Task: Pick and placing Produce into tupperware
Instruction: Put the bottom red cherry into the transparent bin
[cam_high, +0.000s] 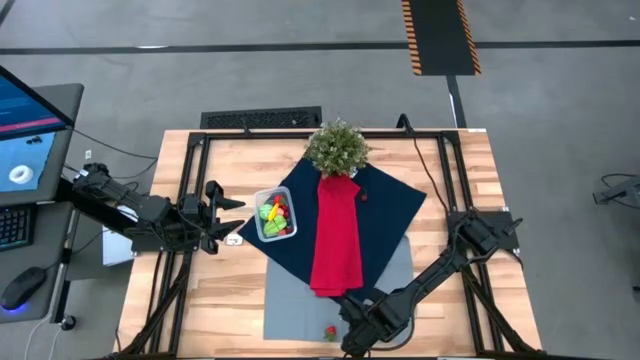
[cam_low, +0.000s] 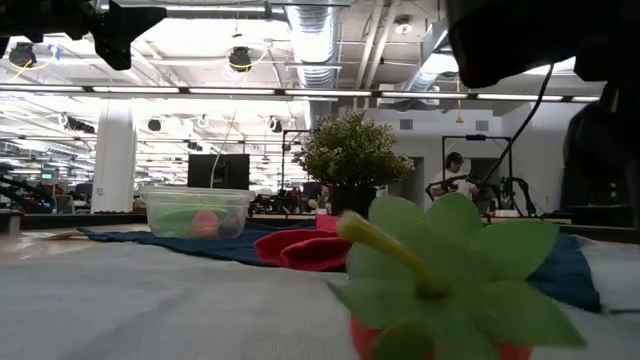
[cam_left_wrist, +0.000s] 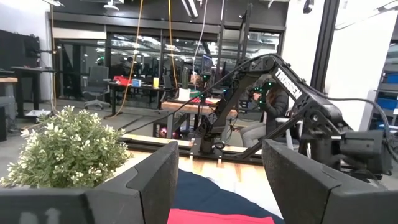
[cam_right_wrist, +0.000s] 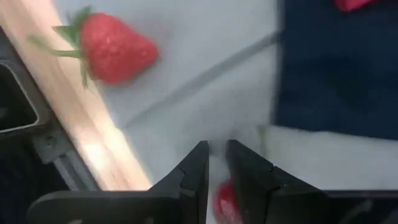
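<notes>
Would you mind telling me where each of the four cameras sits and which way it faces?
High view: overhead, straight down on the table; both arms show.
Low view: table height, level past a strawberry toward the tupperware; arms dark overhead.
Left wrist view: on the left arm, facing the plant and right arm; own open fingers show.
Right wrist view: looking down on a strawberry; own fingers nearly together.
Shared: high, low and left wrist views show the plant.

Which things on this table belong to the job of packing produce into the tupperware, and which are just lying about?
Belong to the job:
- tupperware, already holding some produce
- strawberry on the grey mat
- right gripper beside that strawberry
- left gripper beside the tupperware

Just lying about:
- potted plant
- red cloth
- dark blue cloth
</notes>
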